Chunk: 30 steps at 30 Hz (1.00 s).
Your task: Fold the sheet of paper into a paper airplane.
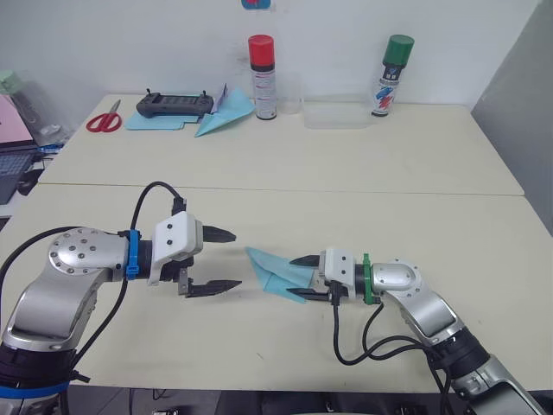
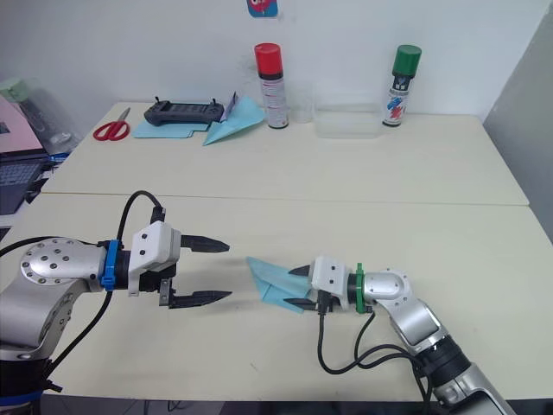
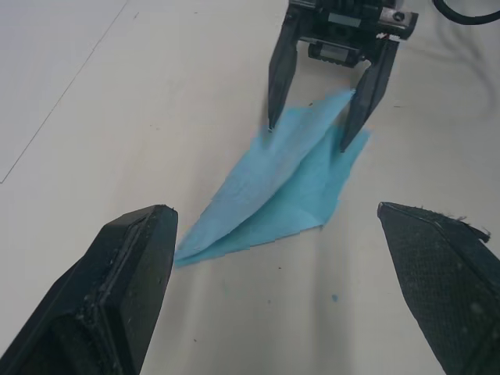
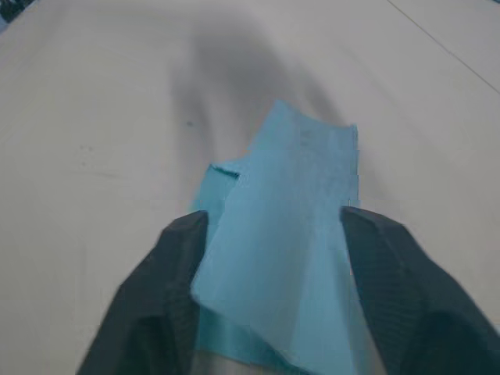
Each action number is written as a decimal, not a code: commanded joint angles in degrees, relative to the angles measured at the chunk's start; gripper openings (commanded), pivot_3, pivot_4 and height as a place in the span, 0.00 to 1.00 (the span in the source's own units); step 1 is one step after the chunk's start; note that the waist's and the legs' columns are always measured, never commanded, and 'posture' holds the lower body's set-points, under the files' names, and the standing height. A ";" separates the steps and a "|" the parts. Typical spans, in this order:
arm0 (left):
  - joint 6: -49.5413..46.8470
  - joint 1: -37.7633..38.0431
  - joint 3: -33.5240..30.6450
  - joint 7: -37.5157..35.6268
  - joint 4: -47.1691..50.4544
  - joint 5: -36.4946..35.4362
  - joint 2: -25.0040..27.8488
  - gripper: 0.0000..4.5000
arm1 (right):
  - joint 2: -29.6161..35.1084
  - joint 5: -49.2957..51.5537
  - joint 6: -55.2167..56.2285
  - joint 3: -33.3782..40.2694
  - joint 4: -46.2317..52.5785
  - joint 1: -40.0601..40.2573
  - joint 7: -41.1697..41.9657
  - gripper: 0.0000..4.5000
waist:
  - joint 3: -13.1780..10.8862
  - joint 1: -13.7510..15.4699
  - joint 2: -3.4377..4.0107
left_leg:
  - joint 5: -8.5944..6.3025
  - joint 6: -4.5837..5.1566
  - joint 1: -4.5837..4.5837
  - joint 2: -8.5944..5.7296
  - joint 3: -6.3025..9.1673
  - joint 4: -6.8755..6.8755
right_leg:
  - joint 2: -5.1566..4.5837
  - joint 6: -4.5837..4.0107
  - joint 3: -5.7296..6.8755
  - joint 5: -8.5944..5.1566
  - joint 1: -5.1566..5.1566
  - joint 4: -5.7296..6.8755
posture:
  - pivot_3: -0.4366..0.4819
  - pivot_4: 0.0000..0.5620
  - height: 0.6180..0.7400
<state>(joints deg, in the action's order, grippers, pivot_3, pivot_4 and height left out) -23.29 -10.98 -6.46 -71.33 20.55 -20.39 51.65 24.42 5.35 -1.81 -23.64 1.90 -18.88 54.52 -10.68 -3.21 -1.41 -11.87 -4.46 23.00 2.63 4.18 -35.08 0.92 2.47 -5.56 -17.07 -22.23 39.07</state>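
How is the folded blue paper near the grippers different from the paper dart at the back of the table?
The folded paper lies at the front of the table, its end between the right gripper's open fingers; the dart lies far back, beside the red-capped can. The dart carries a white slip; the front paper is plain. Both are pointed blue folds.

along the far edge of the table (image 1: 285, 173) stand a spray can with a red cap (image 1: 263, 78) and a spray can with a green cap (image 1: 391, 76), well apart. between them lies a clear plastic tray (image 1: 339, 115). towards the far left corner, red-handled scissors (image 1: 104, 118) lie beside a black handheld controller (image 1: 174, 105), which rests on flat blue sheets (image 1: 155, 122). a teal paper dart (image 1: 224, 112) lies just beside the red-capped can.
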 commanded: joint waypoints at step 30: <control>-1.95 -4.49 4.56 3.01 -1.08 -2.96 -1.28 1.00 | 15.34 6.25 1.70 11.78 14.72 10.87 7.14 0.53 | 0.00 0.11 0.00 | 0.00 0.00 -0.04 -0.01 -0.01 -0.02 | 0.00 0.00 -0.02 0.00 0.04 0.03 | 0.48 0.27 1.00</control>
<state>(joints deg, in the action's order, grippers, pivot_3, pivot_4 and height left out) -24.76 -14.39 -1.64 -69.07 19.13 -21.88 50.78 38.94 9.54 0.49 -13.80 13.42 -8.42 61.60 -10.67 -3.10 -1.41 -11.87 -4.45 22.96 2.61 4.17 -35.10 0.92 2.47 -5.58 -17.06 -22.18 39.10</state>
